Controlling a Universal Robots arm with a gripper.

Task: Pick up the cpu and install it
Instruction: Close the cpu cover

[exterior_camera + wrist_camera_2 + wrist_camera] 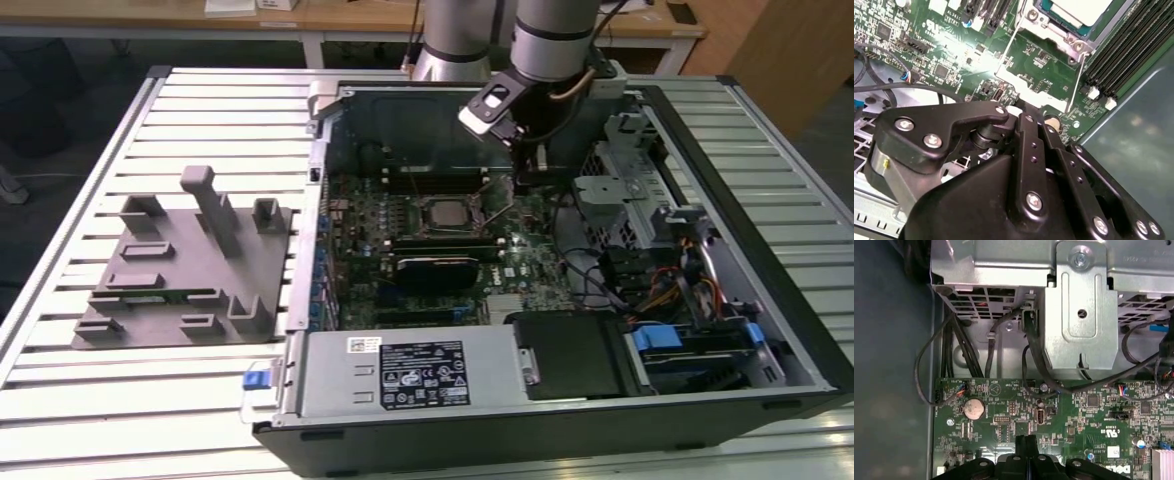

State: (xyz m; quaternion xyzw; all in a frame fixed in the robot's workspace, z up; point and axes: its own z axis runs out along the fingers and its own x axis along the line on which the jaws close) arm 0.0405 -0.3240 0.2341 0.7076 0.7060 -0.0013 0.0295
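Where the exterior view's left side lies, a grey tray [180, 270] with upright pegs is set on the slatted table [80, 400], well apart from the gripper [534, 178]. Closer to the gripper, an open computer case [561, 440] is laid flat on the table, and a green motherboard [358, 218] is exposed inside it.

The cpu [447, 212] is seated in its square socket frame [416, 222] on the motherboard, near the gripper on the exterior view's left of it, and is not touched by it. In the second wrist view the silvery-white top of the cpu [1079, 10] is seen beyond the gripper's black linkage, with thin metal lever rods [1010, 47] lying between the two.

The gripper is hung from the arm [554, 40] and held low over the motherboard inside the case. In the first wrist view its fingers [1021, 445] are pressed together, and nothing is seen between them. Ahead of the fingertips a round coin battery [974, 409], black cables [1039, 360] and a grey metal bracket [1079, 315] are shown.

On the exterior view's right of the gripper, a metal drive cage [627, 195] and a bundle of coloured wires [661, 292] are found.
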